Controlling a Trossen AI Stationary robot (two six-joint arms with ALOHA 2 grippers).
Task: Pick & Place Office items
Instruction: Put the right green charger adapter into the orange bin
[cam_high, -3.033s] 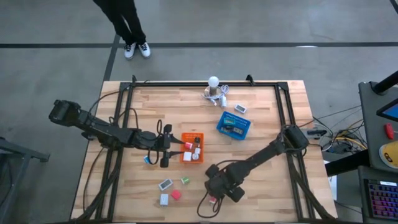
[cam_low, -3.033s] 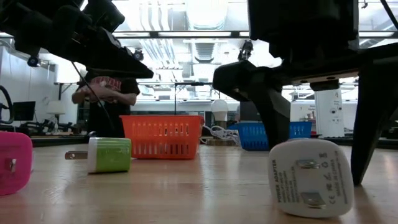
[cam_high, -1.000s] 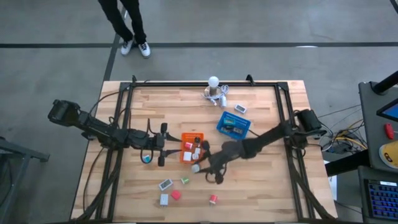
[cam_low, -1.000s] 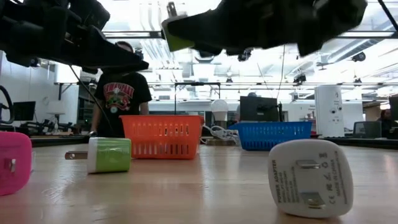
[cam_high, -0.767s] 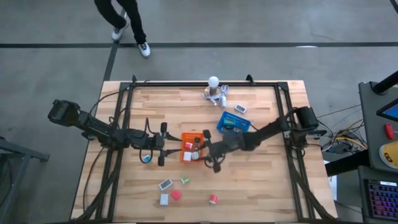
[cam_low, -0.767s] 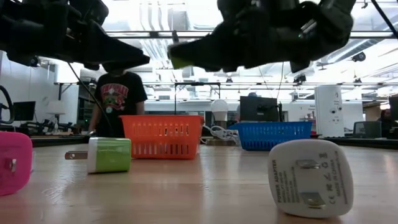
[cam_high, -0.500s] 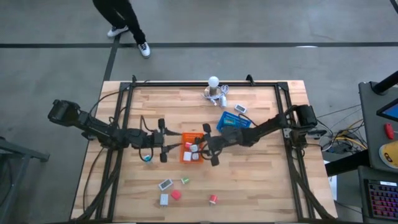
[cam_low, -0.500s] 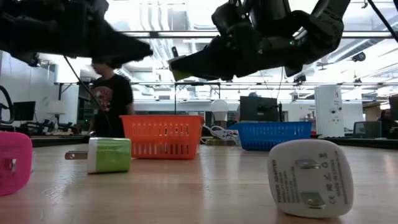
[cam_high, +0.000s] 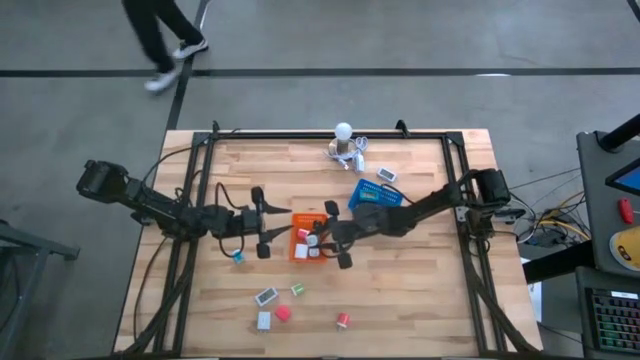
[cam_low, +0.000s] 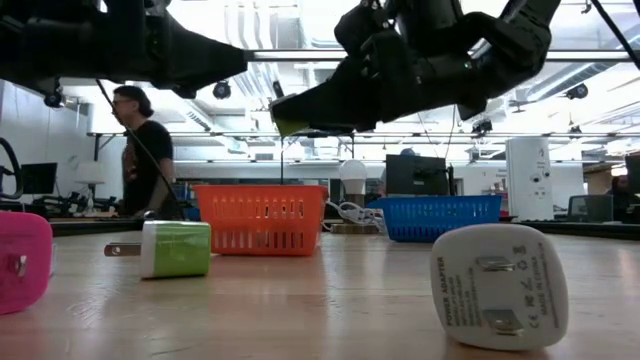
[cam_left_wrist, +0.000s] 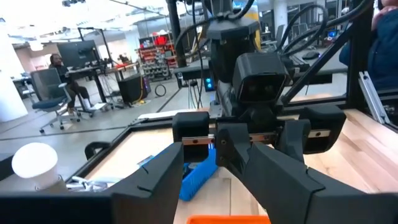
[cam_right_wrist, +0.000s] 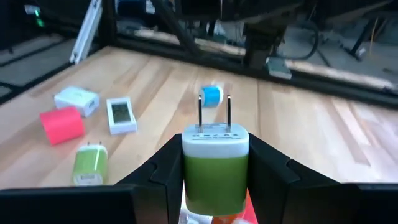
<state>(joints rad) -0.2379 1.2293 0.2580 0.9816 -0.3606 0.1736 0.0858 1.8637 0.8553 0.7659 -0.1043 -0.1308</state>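
Reaching arm: the right arm stretches from its base at the table's 3 o'clock edge toward the centre, forearm nearly level.
Right gripper (cam_high: 318, 240): fingers clamped on a green-and-white charger (cam_right_wrist: 214, 164), prongs pointing away from the wrist; it hangs above the orange tray (cam_high: 298, 219), at that tray's 3 o'clock rim.
Left arm: lies from the 9 o'clock side toward the centre, also nearly level.
Left gripper (cam_high: 264, 232): raised clear of the wood just at 9 o'clock of the orange tray; fingers stand partly apart with nothing between them.
Orange tray contents: a few white and red office items (cam_high: 303, 238).
Loose items: a blue one (cam_high: 238, 256) near the left gripper; a second green charger (cam_low: 175, 249), a pink block (cam_low: 22, 262) and a white adapter (cam_low: 500, 285) toward 6 o'clock.
Blue tray (cam_high: 372, 199): at 2 o'clock of the orange one.
Person (cam_low: 140, 153): stands beyond the table's far edge.
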